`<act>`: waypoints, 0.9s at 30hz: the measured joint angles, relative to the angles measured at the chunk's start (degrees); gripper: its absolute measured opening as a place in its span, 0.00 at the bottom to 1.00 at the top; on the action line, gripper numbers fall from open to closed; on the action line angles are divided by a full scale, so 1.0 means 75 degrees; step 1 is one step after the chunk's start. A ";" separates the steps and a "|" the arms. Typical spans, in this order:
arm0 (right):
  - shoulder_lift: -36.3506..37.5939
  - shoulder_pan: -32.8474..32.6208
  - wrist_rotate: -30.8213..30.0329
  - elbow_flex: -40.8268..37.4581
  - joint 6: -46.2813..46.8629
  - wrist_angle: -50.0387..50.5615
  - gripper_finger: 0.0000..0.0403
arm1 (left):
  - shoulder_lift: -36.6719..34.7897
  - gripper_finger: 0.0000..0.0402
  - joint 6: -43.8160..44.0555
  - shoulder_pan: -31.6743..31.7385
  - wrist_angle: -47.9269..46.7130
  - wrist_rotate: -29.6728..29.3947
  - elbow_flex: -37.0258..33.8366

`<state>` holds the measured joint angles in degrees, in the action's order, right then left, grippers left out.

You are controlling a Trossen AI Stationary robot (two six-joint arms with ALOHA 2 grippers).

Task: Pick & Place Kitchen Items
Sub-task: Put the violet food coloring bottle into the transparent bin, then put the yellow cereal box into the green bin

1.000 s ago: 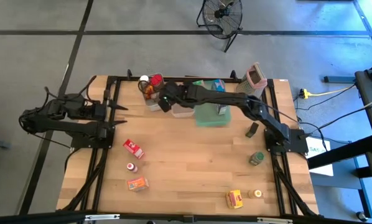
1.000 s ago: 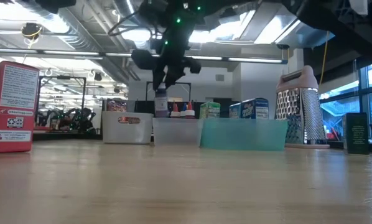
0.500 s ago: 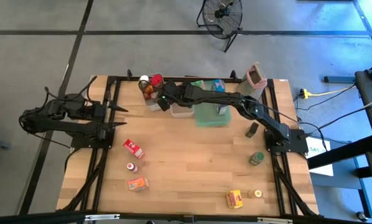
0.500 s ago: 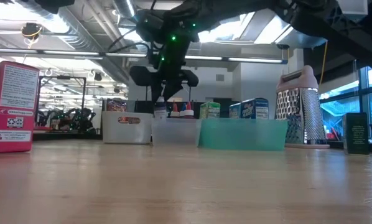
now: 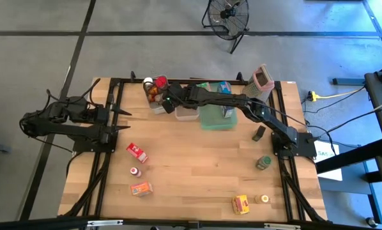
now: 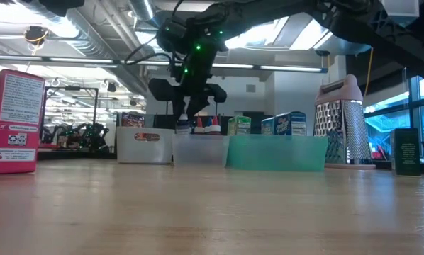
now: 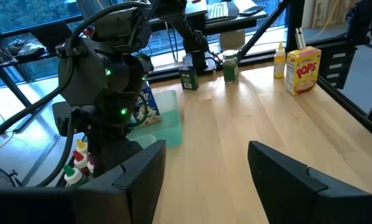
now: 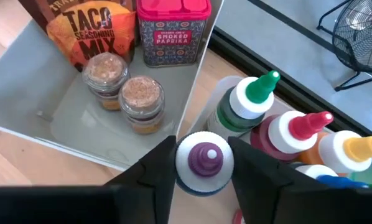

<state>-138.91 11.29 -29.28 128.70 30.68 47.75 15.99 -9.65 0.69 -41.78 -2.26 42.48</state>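
Wooden table [image 5: 197,160] on grey floor, right claw [image 8: 201,163] loosely around purple-capped bottle [image 8: 204,160], left claw [image 7: 204,171] open, empty.

Along the counter's [image 5: 197,160] far edge stood three bins in a row — the left bin [image 8: 80,118] held two jars, a tin and a packet; the middle bin [image 5: 186,114] held squeeze bottles [image 8: 279,127]; the tray [image 5: 218,120] to its right held boxes. The grater [image 5: 262,79] stood right of the tray. Loose items lay nearer — a box [image 5: 137,152] at left, another [image 5: 241,204] near the front right.
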 joint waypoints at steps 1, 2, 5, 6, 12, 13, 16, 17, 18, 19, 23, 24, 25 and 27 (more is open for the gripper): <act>0.0000 0.0000 0.0000 0.0000 0.0003 -0.0004 0.36 | 0.0000 0.56 0.0000 0.0000 0.0000 0.0000 0.0000; 0.0000 0.0003 0.0000 0.0000 0.0037 -0.0017 0.37 | 0.0000 0.56 0.0000 0.0000 0.0000 0.0000 0.0000; 0.0000 0.0030 0.0011 0.0000 0.0116 0.0003 0.39 | 0.0000 0.56 0.0003 0.0000 -0.0003 0.0000 0.0000; 0.0000 0.0045 0.0074 0.0000 0.0128 0.0006 0.40 | 0.0000 0.56 0.0003 0.0000 -0.0002 0.0000 0.0000; 0.0000 0.0067 0.0134 0.0000 0.0012 -0.0033 0.43 | 0.0000 0.56 0.0006 0.0000 -0.0058 0.0000 0.0000; 0.0000 0.0067 0.0136 0.0000 -0.0098 -0.0093 0.44 | 0.0000 0.56 0.0006 -0.0003 -0.0061 0.0000 0.0000; 0.0041 0.0041 0.0133 0.0000 -0.0421 -0.0303 0.48 | 0.0000 0.56 0.0006 -0.0001 -0.0061 0.0000 0.0000; 0.0084 0.0026 0.0125 0.0006 -0.0506 -0.0343 0.49 | 0.0000 0.56 0.0004 0.0000 -0.0060 0.0000 0.0000; 0.0140 0.0012 0.0128 0.0040 -0.0570 -0.0324 0.51 | 0.0000 0.56 0.0003 0.0000 -0.0061 0.0000 0.0000; 0.0174 -0.0010 0.0123 0.0106 -0.0641 -0.0288 0.52 | 0.0000 0.56 0.0003 -0.0001 -0.0061 0.0000 0.0000; 0.0187 -0.0116 0.0114 0.0796 -0.0901 0.0451 0.56 | 0.0000 0.56 -0.0003 0.0000 -0.0061 0.0000 0.0000; 0.0219 -0.0161 0.0114 0.0849 -0.0966 0.0538 0.56 | 0.0000 0.56 -0.0003 0.0000 -0.0061 0.0000 0.0000; 0.0370 -0.0202 0.0146 0.0788 -0.1050 0.0537 0.57 | 0.0000 0.56 -0.0006 0.0000 -0.0064 0.0000 0.0000; 0.0578 -0.0307 0.0367 0.0817 -0.1159 0.0951 0.58 | -0.0002 0.56 -0.0013 -0.0001 -0.0078 0.0000 0.0000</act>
<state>-134.58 8.99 -26.53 134.84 21.99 54.88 15.97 -9.75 0.68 -42.36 -2.26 42.48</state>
